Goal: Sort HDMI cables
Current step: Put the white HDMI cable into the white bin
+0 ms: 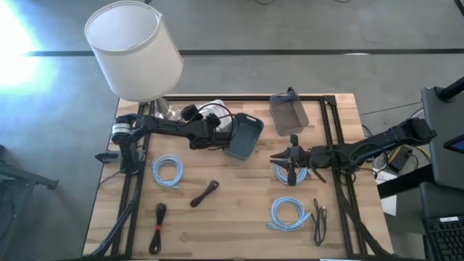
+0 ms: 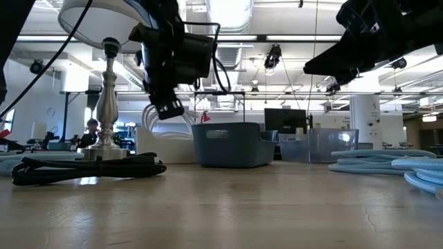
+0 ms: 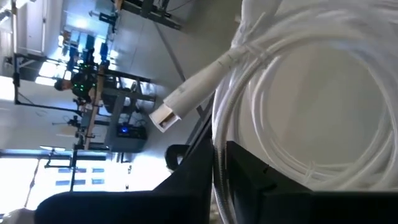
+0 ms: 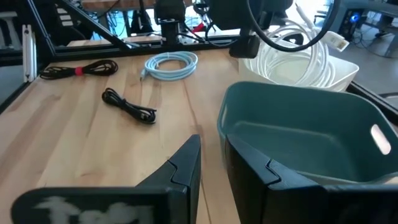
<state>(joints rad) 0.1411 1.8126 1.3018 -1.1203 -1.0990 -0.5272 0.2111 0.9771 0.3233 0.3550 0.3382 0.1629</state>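
White cable, coiled round, hangs from the left hand (image 1: 215, 125) in the upper middle of the high view. The white coil (image 4: 292, 46) sits half inside the white bin (image 4: 339, 71), and the fingers look clamped on its upper loops. My reading is that the step in hand is dropping this coil into that bin. To do it well, the hand should come low enough for the loops to rest inside the walls, then part fully and lift straight up, so that the loose plug end (image 3: 166, 115) does not snag and drag the coil out.

The right hand (image 4: 211, 146) waits centre right in the high view, above a light-blue coil (image 1: 290, 176), its fingers narrowly apart and holding nothing.

Room is tight around the drop. The teal bin (image 1: 246, 138) stands just beside the white one, the lamp (image 1: 134, 51) overhangs the upper left corner of the bench (image 1: 232, 217), and a black rail (image 1: 246, 99) runs along the upper edge. The lower half is freer, with two more light-blue coils (image 1: 168, 172) (image 1: 290, 214) and three black bundles (image 1: 205, 193) (image 1: 158, 217) (image 1: 320, 221) lying there.
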